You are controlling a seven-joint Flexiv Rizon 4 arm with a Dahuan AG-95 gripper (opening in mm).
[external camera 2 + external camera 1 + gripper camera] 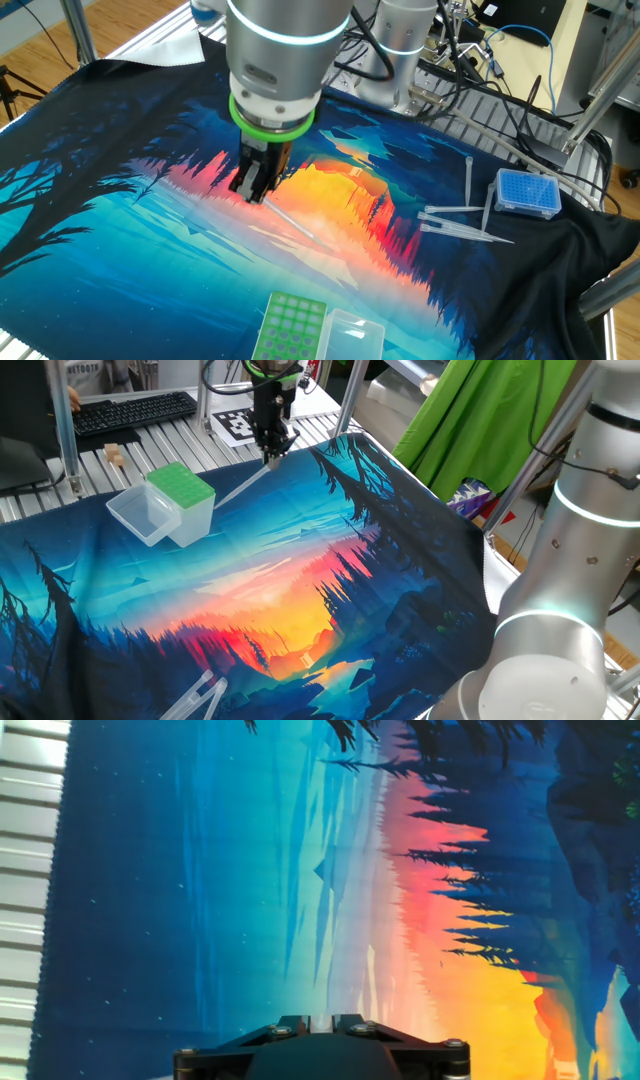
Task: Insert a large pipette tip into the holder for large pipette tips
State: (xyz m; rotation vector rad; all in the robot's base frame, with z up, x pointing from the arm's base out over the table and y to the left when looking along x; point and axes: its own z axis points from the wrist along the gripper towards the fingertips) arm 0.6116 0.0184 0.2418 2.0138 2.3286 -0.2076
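Two fixed views from opposite sides, both looking down across the printed cloth (300, 590) and green-topped box (180, 485); hand view straight down, well above cloth.

Printed cloth mat (300, 560), translucent plastic pipette tip (240, 484), ribbed metal table (90, 480).

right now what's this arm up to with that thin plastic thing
The gripper is shut on a large pipette tip, which slants out from between its fingers above the printed cloth. The green-topped holder, lid open, stands apart from it on the cloth, so the tip is not inserted yet. More tips lie beside a blue box.
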